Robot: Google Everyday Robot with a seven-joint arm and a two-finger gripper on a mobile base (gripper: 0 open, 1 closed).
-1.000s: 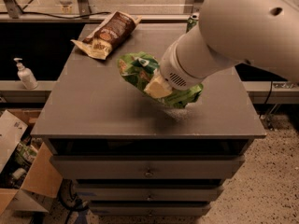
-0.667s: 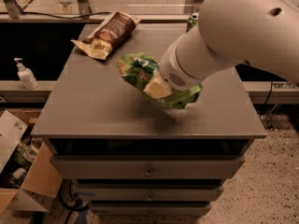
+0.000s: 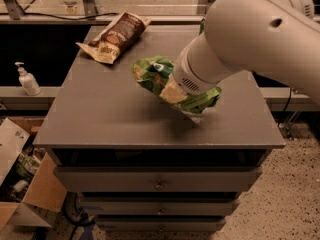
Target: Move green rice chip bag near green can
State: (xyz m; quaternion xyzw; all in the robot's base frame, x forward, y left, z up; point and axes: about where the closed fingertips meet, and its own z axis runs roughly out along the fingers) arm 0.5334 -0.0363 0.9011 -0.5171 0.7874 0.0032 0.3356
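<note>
The gripper point(image 3: 173, 91) sits at the end of the arm point(image 3: 240, 39), pressed into the middle of the bag point(image 3: 152, 76). It is clamped on the bag, not only resting against it. The bag is crumpled around the gripper, one end sticking out to its left and the other to its right. It appears tipped up from the top point(image 3: 100, 109), with only its low right corner near the surface. The step in hand looks like carrying the bag to the can, and the job is unfinished until the bag lies beside it. To do this well, the bag should be carried clear of the top so the hanging corner does not drag. It should travel slowly, since a glossy, half-empty bag can slide in a grip. It should be set down just short of the can, because the trailing end could knock such a light thing over. The can itself cannot be made out. It is probably behind the arm, beyond and to the right of the gripper, so the gap left to cover cannot be judged. A brown bag point(image 3: 117, 36) lies well beyond the gripper to its left, out of the way.
</note>
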